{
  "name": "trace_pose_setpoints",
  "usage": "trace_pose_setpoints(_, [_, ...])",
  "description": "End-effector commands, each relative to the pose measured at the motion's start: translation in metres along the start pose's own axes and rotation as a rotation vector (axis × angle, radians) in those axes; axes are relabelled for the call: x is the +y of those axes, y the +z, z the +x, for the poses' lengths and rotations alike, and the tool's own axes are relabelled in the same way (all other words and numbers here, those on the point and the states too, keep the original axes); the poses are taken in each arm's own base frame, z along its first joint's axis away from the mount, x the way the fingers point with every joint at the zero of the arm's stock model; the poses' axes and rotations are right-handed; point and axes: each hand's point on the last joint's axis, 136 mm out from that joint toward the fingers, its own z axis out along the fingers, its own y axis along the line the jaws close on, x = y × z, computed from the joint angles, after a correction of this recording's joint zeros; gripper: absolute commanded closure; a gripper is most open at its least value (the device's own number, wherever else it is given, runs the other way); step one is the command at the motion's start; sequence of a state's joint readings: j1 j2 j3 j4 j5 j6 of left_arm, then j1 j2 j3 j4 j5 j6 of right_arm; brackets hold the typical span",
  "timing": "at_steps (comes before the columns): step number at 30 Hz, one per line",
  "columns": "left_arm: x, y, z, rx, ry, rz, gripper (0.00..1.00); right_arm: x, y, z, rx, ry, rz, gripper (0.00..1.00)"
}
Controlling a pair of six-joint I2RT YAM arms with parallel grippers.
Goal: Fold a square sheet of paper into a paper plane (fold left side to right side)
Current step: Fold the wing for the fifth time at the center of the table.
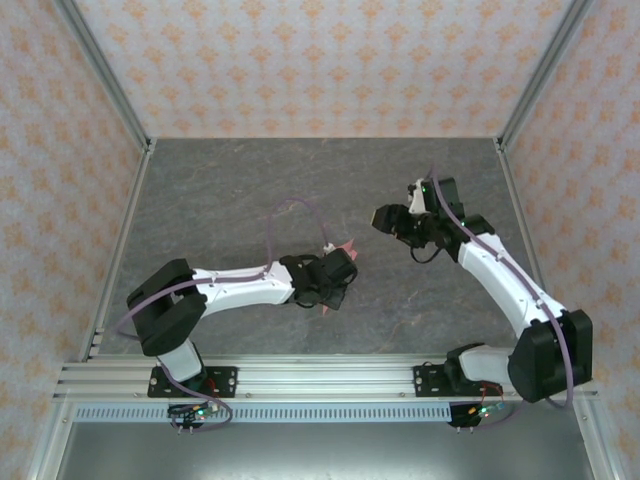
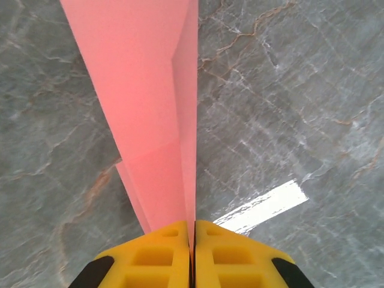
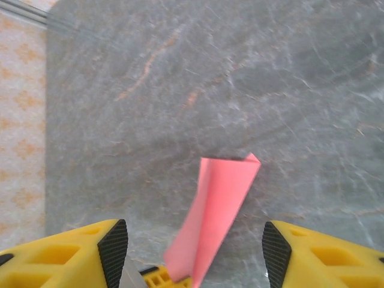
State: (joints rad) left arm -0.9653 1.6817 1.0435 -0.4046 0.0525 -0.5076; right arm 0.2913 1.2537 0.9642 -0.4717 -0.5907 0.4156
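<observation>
Left gripper [image 1: 343,268] is sitting over the middle of the grey marble-patterned table [image 1: 230,190]. Its yellow fingers [image 2: 162,255] are pressing together, pinching the salmon-pink folded sheet of paper [image 2: 150,120] by one narrow end. In the left wrist view the paper is running away from the left gripper [image 2: 193,255] as a long narrow strip with a straight crease down it and layered flaps, raised above the table surface. From above, small pink bits of the paper [image 1: 347,246] are poking out on both sides of the left gripper.

Right gripper [image 1: 388,216] is hanging to the right of the paper, apart from it, jaws spread wide and holding nothing. In the right wrist view the paper [image 3: 219,204] is showing between the parted right gripper fingers [image 3: 111,246], slanting up to a blunt end.
</observation>
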Motion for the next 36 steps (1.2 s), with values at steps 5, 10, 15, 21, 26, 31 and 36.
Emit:
trace_pose_setpoints(5, [-0.017, 0.006, -0.006, 0.023, -0.073, 0.182, 0.91, -0.028, 0.012, 0.028, 0.015, -0.003, 0.019, 0.36])
trace_pose_setpoints(10, [-0.029, 0.014, -0.007, 0.052, -0.106, 0.258, 0.92, -0.042, 0.026, 0.052, 0.066, 0.038, 0.001, 0.36])
trace_pose_setpoints(15, [-0.027, 0.024, -0.012, 0.069, -0.180, 0.333, 0.91, -0.051, 0.036, 0.068, 0.076, 0.075, -0.019, 0.37])
trace_pose_setpoints(21, [-0.032, 0.030, -0.015, 0.084, -0.209, 0.398, 0.92, -0.054, 0.043, 0.079, 0.083, 0.073, -0.018, 0.37])
trace_pose_setpoints(26, [-0.031, 0.030, -0.026, 0.054, -0.286, 0.489, 0.91, -0.047, 0.050, 0.082, 0.068, 0.079, -0.053, 0.37])
trace_pose_setpoints(31, [-0.036, 0.034, -0.032, 0.046, -0.325, 0.542, 0.91, -0.033, 0.062, 0.077, 0.041, 0.115, -0.135, 0.38])
trace_pose_setpoints(36, [-0.031, 0.035, -0.034, 0.026, -0.370, 0.564, 0.91, -0.026, 0.073, 0.074, 0.037, 0.135, -0.168, 0.40])
